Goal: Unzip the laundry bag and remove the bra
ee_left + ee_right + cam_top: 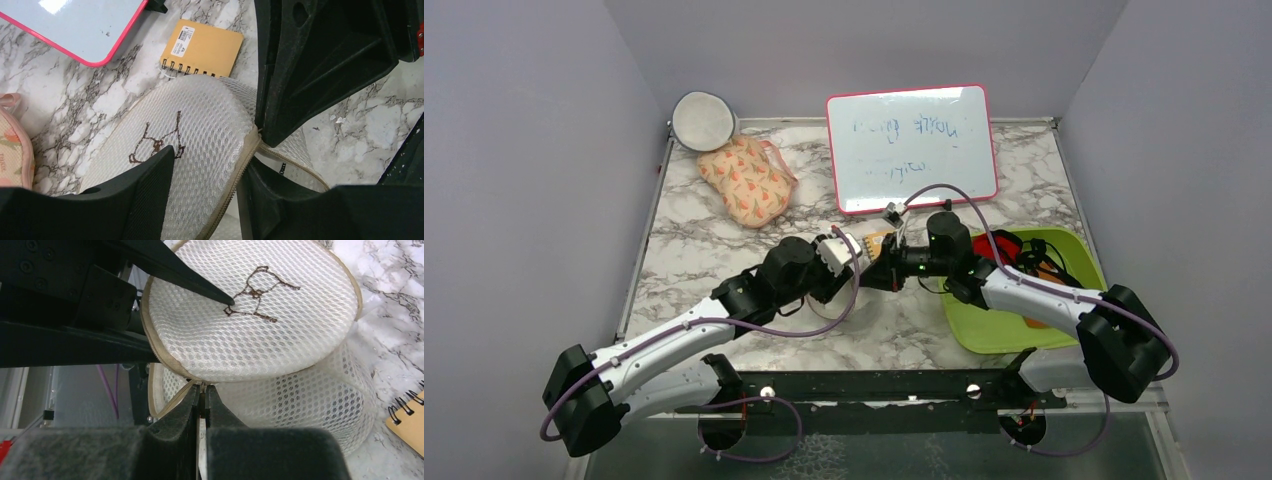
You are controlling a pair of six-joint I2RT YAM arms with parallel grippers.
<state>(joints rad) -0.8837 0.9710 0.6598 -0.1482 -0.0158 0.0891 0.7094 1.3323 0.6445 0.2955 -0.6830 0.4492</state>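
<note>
**Zip pinched, pull to come**

My right jaws are pressed together on the zip point(227, 197). My left jaws are closing on the laundry bag's rim, just beside the notepad point(202, 48) on the tabletop point(360, 120). I judge unzipping is under way; next, draw the zip around the rim against a steady left hold.

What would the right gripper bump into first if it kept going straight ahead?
Probably the laundry bag: the right gripper is pinched shut at its zipper seam, so the mesh side lies directly ahead, right at its fingertips.
</note>
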